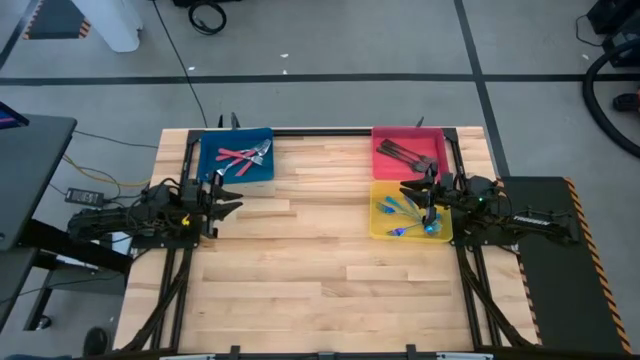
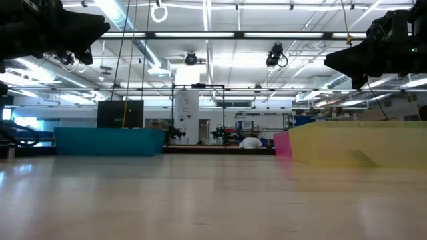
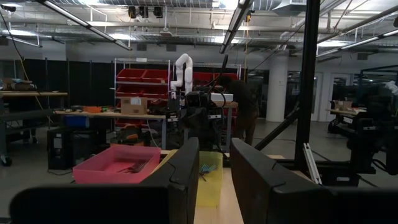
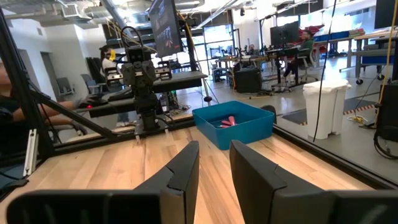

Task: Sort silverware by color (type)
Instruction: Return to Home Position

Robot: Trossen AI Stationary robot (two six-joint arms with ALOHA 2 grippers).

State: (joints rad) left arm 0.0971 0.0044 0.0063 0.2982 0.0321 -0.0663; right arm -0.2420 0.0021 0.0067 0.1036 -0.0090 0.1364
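Left hand (image 1: 234, 197) and right hand (image 1: 410, 190) hover level at the table's (image 1: 320, 270) sides, fingers parted, empty.

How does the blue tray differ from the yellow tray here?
The blue tray sits on the left and holds pink-handled forks; the yellow tray sits on the right and holds light-blue-handled forks. The blue tray stands alone; the yellow tray abuts the red tray. Both are shallow rectangular bins.
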